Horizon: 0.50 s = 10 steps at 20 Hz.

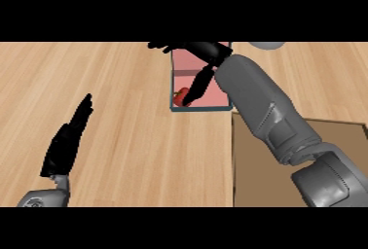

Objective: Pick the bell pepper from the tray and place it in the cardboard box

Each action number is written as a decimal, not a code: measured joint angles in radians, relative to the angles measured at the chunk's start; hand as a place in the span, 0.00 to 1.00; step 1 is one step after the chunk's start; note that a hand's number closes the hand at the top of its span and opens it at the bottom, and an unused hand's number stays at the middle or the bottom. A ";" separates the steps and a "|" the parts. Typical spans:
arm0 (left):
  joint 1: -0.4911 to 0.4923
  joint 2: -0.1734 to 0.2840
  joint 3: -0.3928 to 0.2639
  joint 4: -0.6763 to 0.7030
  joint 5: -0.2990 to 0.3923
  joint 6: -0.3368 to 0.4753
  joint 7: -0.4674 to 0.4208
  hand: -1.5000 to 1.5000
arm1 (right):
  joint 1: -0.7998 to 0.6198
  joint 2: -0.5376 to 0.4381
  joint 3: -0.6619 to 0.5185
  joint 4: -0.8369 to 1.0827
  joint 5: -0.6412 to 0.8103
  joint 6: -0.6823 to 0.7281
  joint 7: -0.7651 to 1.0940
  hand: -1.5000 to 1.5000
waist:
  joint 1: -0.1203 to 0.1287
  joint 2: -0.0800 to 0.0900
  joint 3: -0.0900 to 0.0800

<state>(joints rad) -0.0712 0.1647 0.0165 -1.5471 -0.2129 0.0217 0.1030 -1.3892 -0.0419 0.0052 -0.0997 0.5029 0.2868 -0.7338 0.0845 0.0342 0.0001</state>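
The red bell pepper (pixel 179 96) lies at the near left corner of the pink tray (pixel 215 99), partly hidden by my right hand. My right hand (pixel 203 52) is stretched out over the tray and is open. Some of its fingers point left past the tray's left edge. One long digit (pixel 199 86) slants down and touches the pepper's right side. The cardboard box (pixel 255 160) sits at the lower right, under my right forearm. Standing edge-on at the lower left, my left hand (pixel 68 138) is open with straight fingers, far from the tray.
A grey rounded object (pixel 266 44) shows at the top edge, right of the tray. Wooden counter (pixel 129 73) spreads to the left of the tray and the box.
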 measured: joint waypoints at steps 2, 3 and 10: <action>-0.003 0.008 0.007 -0.004 0.006 -0.007 0.001 0.50 | -0.004 -0.017 -0.052 0.009 -0.051 0.024 0.010 0.00 | 0.003 0.002 0.000; -0.004 0.002 0.003 -0.003 0.002 -0.002 0.001 0.50 | -0.010 -0.026 -0.079 0.013 -0.076 0.039 0.019 0.00 | 0.004 0.003 0.000; -0.004 -0.003 -0.010 -0.016 -0.002 -0.006 -0.004 0.50 | -0.035 -0.138 -0.233 0.049 -0.227 0.142 0.100 0.00 | 0.023 0.016 0.000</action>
<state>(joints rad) -0.0750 0.1615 0.0064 -1.5635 -0.2152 0.0161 0.0989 -1.4239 -0.1794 -0.2281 -0.0503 0.2764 0.4291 -0.6341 0.1075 0.0497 0.0004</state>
